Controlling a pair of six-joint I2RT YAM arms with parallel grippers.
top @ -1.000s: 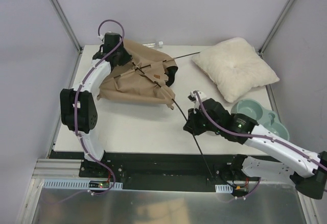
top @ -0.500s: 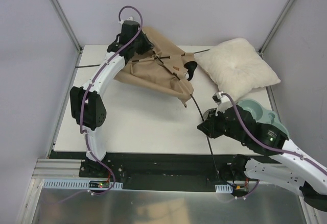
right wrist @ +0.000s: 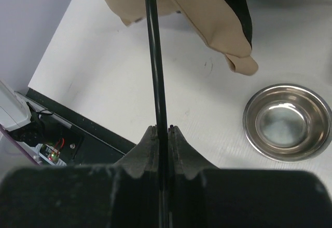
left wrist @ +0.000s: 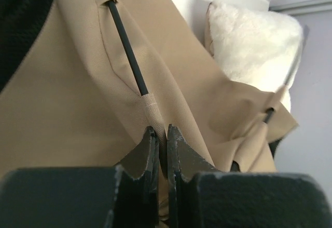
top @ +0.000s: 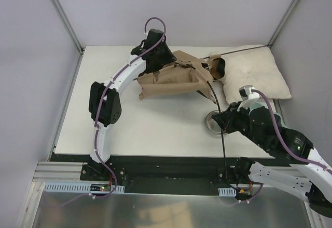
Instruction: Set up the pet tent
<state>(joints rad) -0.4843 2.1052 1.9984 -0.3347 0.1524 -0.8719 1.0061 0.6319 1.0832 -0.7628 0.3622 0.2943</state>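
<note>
The tan fabric pet tent (top: pixel 176 77) hangs collapsed and lifted above the back middle of the table. My left gripper (top: pixel 167 62) is shut on a fold of its fabric (left wrist: pixel 158 116) where a black pole (left wrist: pixel 127 49) enters a sleeve. My right gripper (top: pixel 224 121) is shut on a second black tent pole (right wrist: pixel 154 56) that runs from the tent down past the table's front edge (top: pixel 224 155). The tent's dark inner edging (top: pixel 218 68) shows at its right end, against the pillow.
A fluffy off-white pillow (top: pixel 257 75) lies at the back right, partly under the tent's end. A round steel bowl (right wrist: pixel 288 121) sits on the table below my right gripper, also in the top view (top: pixel 212 122). Frame posts stand at the back corners.
Both arms have swung right, carrying the tent from the back left to the back middle. The pillow has been pushed right and the steel bowl is now uncovered.
</note>
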